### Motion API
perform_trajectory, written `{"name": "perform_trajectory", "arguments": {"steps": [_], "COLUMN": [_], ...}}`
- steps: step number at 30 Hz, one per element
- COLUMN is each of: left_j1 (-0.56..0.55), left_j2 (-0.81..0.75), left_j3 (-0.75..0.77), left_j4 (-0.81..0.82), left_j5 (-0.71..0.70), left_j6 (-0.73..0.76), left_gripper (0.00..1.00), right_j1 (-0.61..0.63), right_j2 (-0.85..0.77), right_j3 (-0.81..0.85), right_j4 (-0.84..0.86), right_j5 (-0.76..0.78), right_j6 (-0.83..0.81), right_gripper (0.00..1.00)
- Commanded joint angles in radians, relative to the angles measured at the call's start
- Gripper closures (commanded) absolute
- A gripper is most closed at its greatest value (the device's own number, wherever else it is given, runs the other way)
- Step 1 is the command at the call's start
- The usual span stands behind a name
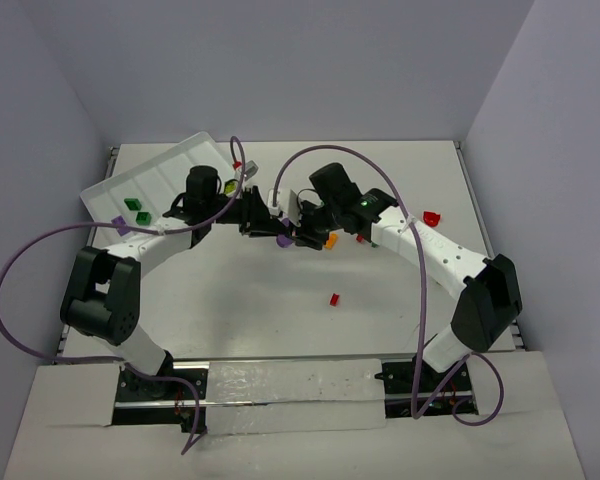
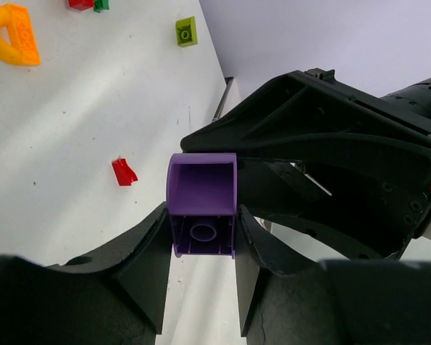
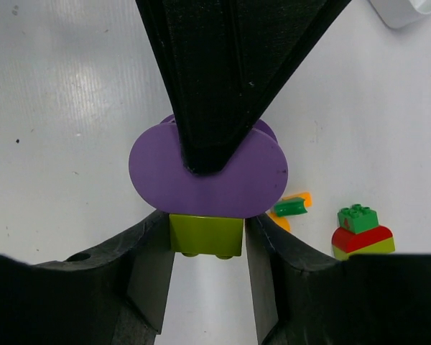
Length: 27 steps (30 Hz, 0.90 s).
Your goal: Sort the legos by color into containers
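Above the middle of the table my two grippers meet tip to tip. The left gripper (image 1: 268, 222) (image 2: 201, 223) is shut on a purple brick (image 2: 201, 205) (image 1: 283, 240). A lime brick (image 3: 206, 235) is pressed against the purple brick's rounded face (image 3: 208, 172), and my right gripper (image 1: 300, 232) (image 3: 207, 237) is closing on it. The white tray (image 1: 165, 170) lies tilted at the far left, with two green bricks (image 1: 137, 210) in its compartments. Loose legos lie around: red bricks (image 1: 333, 298) (image 1: 432, 216), an orange one (image 1: 330, 241) and a lime one (image 2: 187, 31).
In the right wrist view a green, red and lime stack (image 3: 360, 230) and an orange piece with a green one on it (image 3: 291, 208) lie to the right of the jaws. A red brick (image 2: 123, 171) and an orange piece (image 2: 18, 43) show in the left wrist view. Purple cables loop over both arms.
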Motion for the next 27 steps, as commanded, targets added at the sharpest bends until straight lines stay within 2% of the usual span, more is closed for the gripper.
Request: {"name": "perform_trajectory", "arguments": {"steps": [1, 3, 5, 9, 12, 14, 16, 21, 24, 27], "left_j1": [-0.005, -0.005, -0.005, 0.046, 0.174, 0.286, 0.427, 0.670, 0.771, 0.850], "left_j2": [-0.002, -0.002, -0.003, -0.018, -0.045, -0.062, -0.072, -0.066, -0.024, 0.016], "left_j3": [-0.008, -0.009, -0.006, 0.010, 0.038, 0.100, 0.138, 0.276, 0.358, 0.383], "left_j4": [0.097, 0.095, 0.071, -0.023, -0.145, -0.325, -0.406, -0.603, -0.650, -0.611], "left_j5": [0.056, 0.054, 0.050, 0.030, -0.022, -0.073, -0.119, -0.280, -0.422, -0.543], "left_j6": [-0.060, -0.057, -0.036, 0.048, 0.147, 0.281, 0.362, 0.605, 0.722, 0.789], "left_gripper": [0.89, 0.90, 0.95, 1.00, 1.00, 1.00, 1.00, 1.00, 1.00, 1.00], "right_j1": [0.010, 0.009, 0.009, 0.009, 0.009, 0.009, 0.009, 0.009, 0.009, 0.010], "right_j2": [0.011, 0.012, 0.012, 0.003, -0.013, -0.024, -0.027, -0.015, 0.001, 0.022], "right_j3": [0.050, 0.053, 0.056, 0.049, 0.018, -0.007, -0.025, -0.050, -0.034, -0.012], "right_j4": [0.049, 0.050, 0.049, 0.041, 0.039, 0.040, 0.043, 0.067, 0.070, 0.079], "right_j5": [-0.009, -0.012, -0.017, -0.017, 0.003, 0.018, 0.031, 0.064, 0.076, 0.092], "right_j6": [0.013, 0.012, 0.011, -0.007, -0.023, -0.037, -0.044, -0.047, -0.030, -0.001], "right_gripper": [0.52, 0.57, 0.68, 0.99, 1.00, 1.00, 1.00, 1.00, 1.00, 1.00]}}
